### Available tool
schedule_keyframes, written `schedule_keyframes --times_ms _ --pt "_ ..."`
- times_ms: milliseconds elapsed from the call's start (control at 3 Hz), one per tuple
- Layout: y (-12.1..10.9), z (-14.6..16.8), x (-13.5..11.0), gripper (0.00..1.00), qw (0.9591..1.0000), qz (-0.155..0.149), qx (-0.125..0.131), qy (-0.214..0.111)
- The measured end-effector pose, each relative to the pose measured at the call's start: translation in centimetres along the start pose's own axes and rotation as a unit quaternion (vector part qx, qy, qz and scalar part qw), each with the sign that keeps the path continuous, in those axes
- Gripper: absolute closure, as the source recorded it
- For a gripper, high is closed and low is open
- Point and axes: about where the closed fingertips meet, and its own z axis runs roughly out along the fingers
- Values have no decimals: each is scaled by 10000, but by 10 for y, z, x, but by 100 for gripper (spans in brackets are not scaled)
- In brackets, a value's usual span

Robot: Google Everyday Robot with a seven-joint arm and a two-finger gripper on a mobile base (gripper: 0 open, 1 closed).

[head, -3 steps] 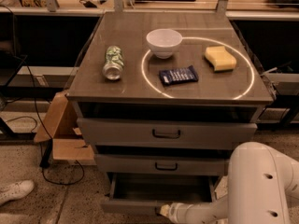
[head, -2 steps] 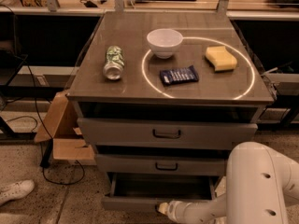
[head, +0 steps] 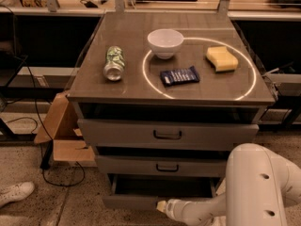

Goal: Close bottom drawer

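Observation:
The bottom drawer (head: pixel 136 201) is the lowest of three grey drawers in the cabinet. It stands pulled out, its dark inside showing above its slim front panel. My white arm reaches in from the lower right. My gripper (head: pixel 162 206) is at the arm's tip, against the drawer's front panel near its middle. The drawer's handle is hidden behind the gripper.
The top drawer (head: pixel 168 134) and middle drawer (head: pixel 162 166) look shut. On the cabinet top lie a crushed can (head: pixel 113 63), a white bowl (head: pixel 165 43), a dark blue packet (head: pixel 179 75) and a yellow sponge (head: pixel 221 59). A cardboard box (head: pixel 63 135) and cables are at the left on the floor.
The gripper stays against the bottom drawer's front; drawer and gripper have shifted very little.

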Motion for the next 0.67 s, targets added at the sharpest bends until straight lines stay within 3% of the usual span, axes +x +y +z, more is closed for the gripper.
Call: schedule_keyframes --times_ms 667 --pt "4 5 -7 100 10000 20 -58 -68"
